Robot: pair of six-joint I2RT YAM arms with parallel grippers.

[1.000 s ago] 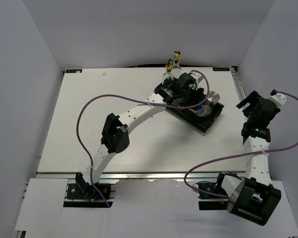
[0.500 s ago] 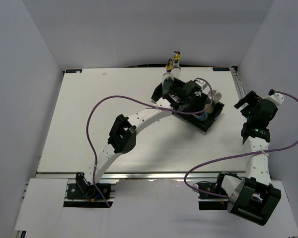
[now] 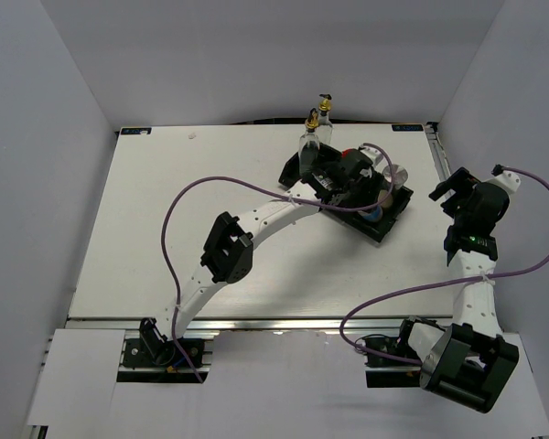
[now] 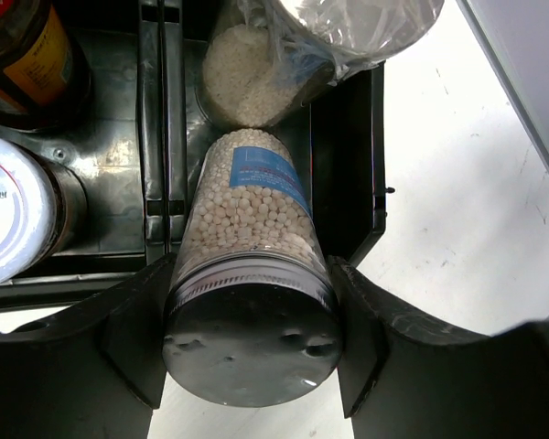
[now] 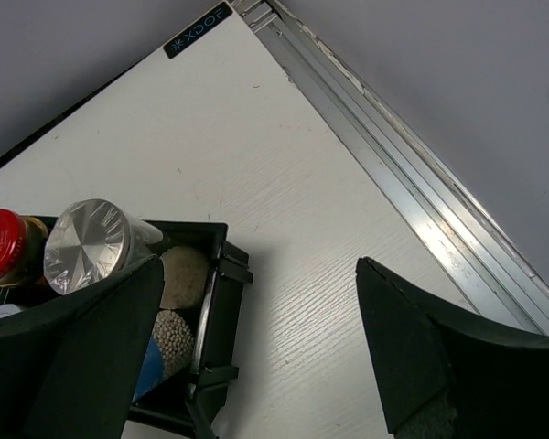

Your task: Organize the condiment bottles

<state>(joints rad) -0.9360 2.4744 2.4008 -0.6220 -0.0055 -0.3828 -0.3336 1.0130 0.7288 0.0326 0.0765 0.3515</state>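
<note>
My left gripper (image 4: 252, 343) is shut on a silver-capped shaker (image 4: 247, 210) of white beads with a blue label. It holds the shaker tilted, its base down in a right-hand compartment of the black tray (image 4: 345, 155). A second silver-capped shaker (image 4: 256, 82) of white grains leans in the compartment beyond it. A red-lidded brown jar (image 4: 23, 50) and a white-lidded jar (image 4: 9, 219) stand in the left compartments. Two tall glass bottles (image 3: 309, 137) (image 3: 325, 112) with gold pourers stand in the tray's left end. My right gripper (image 5: 261, 338) is open and empty, right of the tray (image 5: 215, 302).
The tray (image 3: 391, 215) sits at the back right of the white table. A metal rail (image 5: 421, 210) runs along the table's right edge, with grey walls round the table. My left arm's purple cable (image 3: 210, 187) loops over the table's middle.
My left gripper has lowered the beaded shaker into the compartment. The right arm has shifted only slightly.
</note>
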